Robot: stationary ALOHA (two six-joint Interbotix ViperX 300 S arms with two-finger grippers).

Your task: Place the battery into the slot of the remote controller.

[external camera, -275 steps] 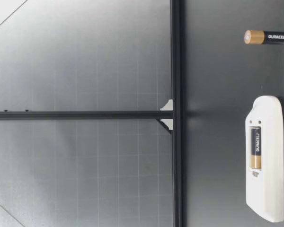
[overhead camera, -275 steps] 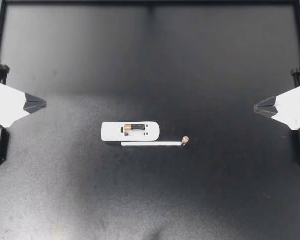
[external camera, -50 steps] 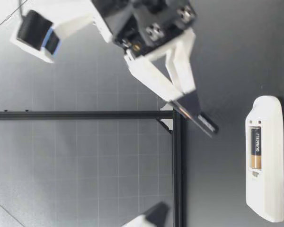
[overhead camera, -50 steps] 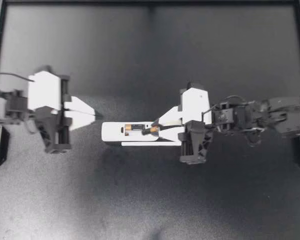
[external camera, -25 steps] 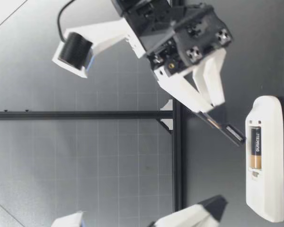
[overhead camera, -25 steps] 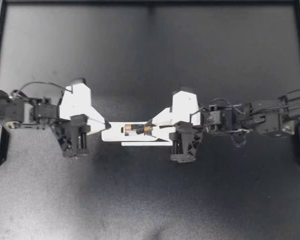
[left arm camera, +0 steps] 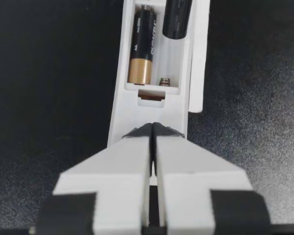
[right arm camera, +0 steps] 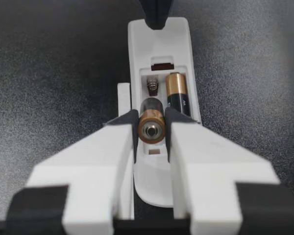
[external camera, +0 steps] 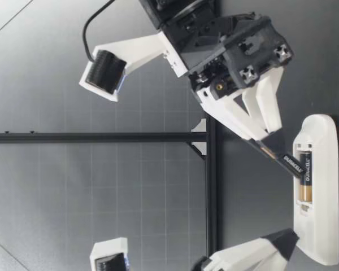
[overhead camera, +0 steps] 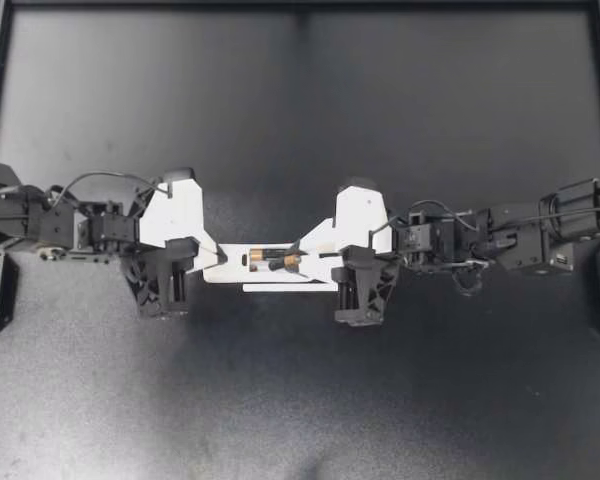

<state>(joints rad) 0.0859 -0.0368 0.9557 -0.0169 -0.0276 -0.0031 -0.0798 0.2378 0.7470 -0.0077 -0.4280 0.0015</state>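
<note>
Battery (right arm camera: 152,128) — snug in right gripper (overhead camera: 299,256)

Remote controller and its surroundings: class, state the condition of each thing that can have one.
remote controller: compartment open, one slot filled, one not yet.
seated battery: lying flat in its slot.
held battery: tilted, lower end entering the empty slot.
white strip: lying beside the remote controller.
left gripper: shut, empty, at the remote controller's end.
right gripper: shut on the held battery.
</note>
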